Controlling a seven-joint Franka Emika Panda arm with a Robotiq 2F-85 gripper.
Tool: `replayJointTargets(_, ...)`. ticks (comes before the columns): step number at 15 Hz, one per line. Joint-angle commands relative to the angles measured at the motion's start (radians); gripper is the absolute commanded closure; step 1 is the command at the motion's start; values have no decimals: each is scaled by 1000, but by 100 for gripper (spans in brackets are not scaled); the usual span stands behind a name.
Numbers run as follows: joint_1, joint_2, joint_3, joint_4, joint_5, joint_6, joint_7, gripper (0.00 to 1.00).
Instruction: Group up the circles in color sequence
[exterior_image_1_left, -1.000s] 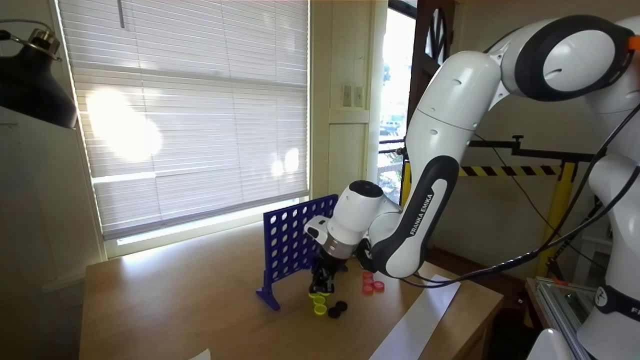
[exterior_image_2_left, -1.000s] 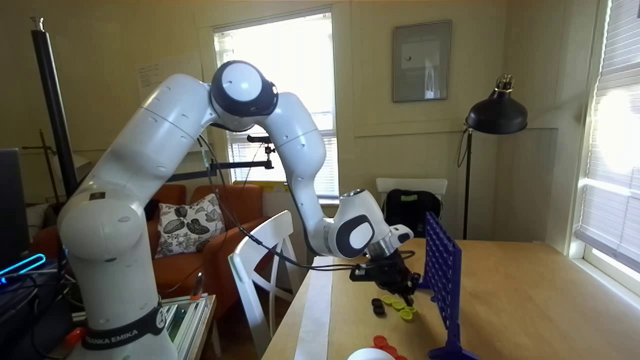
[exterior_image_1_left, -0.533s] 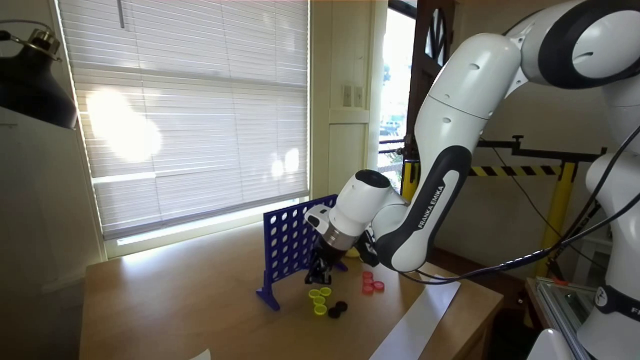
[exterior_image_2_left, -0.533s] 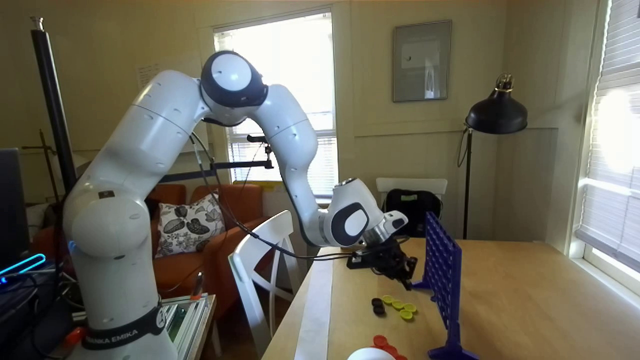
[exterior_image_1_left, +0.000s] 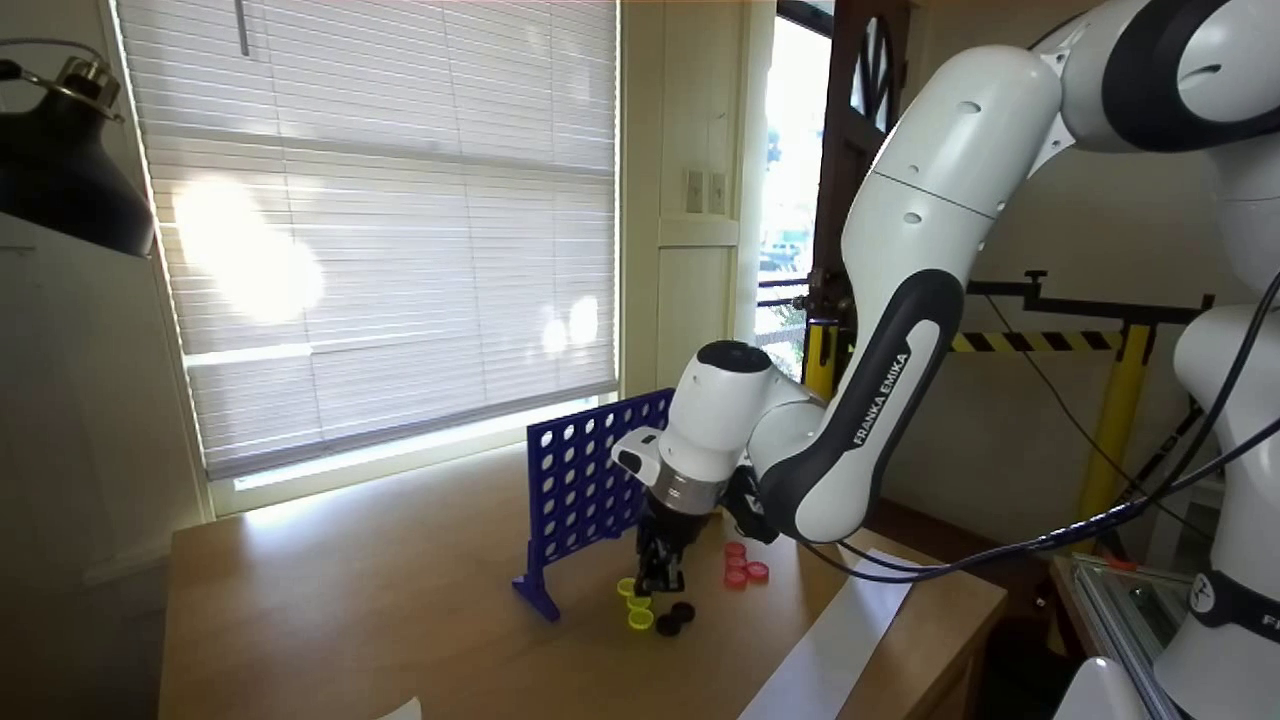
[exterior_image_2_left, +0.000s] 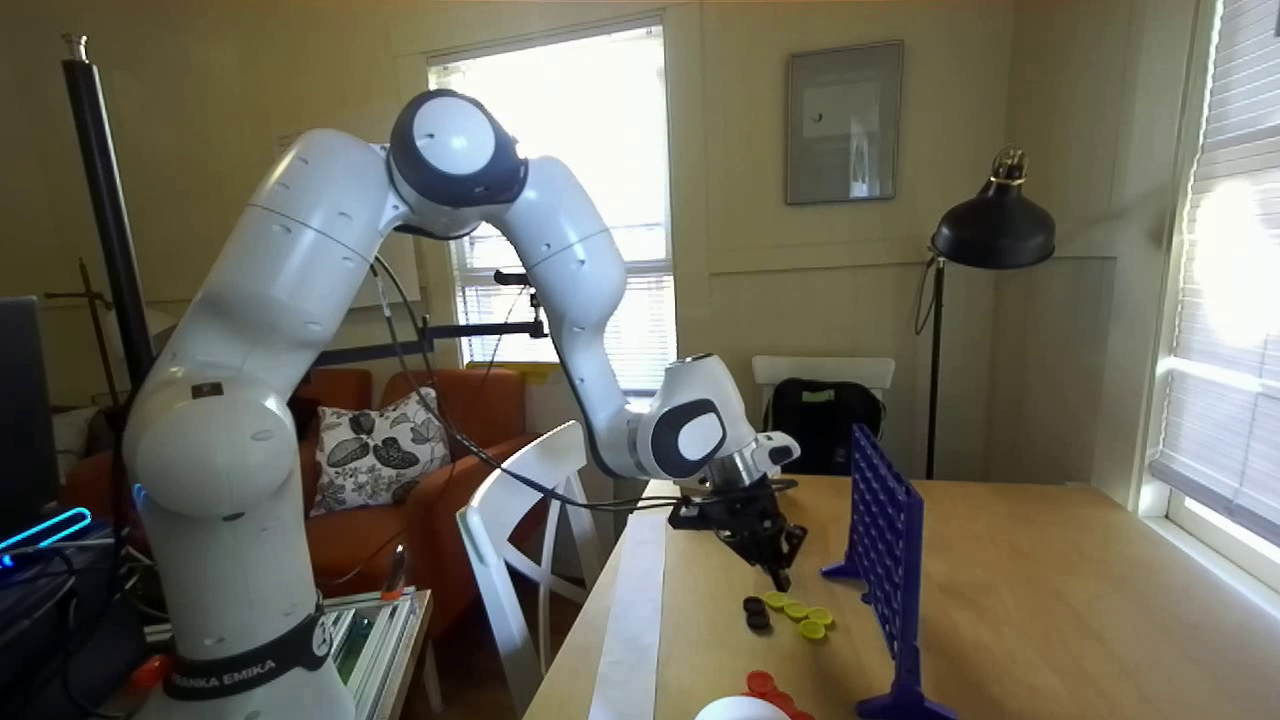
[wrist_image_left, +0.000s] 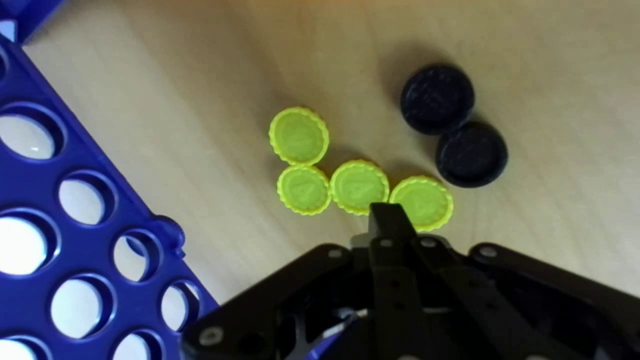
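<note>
A clenched robotic hand (wrist_image_left: 400, 227) hovers near four yellow game discs (wrist_image_left: 358, 187) on a desk (exterior_image_1_left: 330, 620). Two black discs (wrist_image_left: 472, 155) touch nearby; red discs (exterior_image_1_left: 757, 572) sit farther off.

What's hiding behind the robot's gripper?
In an exterior view, the blue grid shows partly behind the gripper, which hides one yellow circle; the wrist view reveals it.

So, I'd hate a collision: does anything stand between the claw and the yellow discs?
Nothing visible does. In the wrist view the claw partly covers the yellow discs, with the blue grid to the left and the black discs to the upper right.
</note>
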Motion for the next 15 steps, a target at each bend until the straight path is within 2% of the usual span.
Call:
replayJointTargets(1,-91,-53,98,-23,-36,-60,26,100)
replayJointTargets(6,-216,-46,222,-14,-23,-65,10,100)
replayJointTargets(9,-261,-38,259,-8,-21,-60,6,100)
replayJointTargets(15,-310,-23,300,2,-18,-49,-2,100)
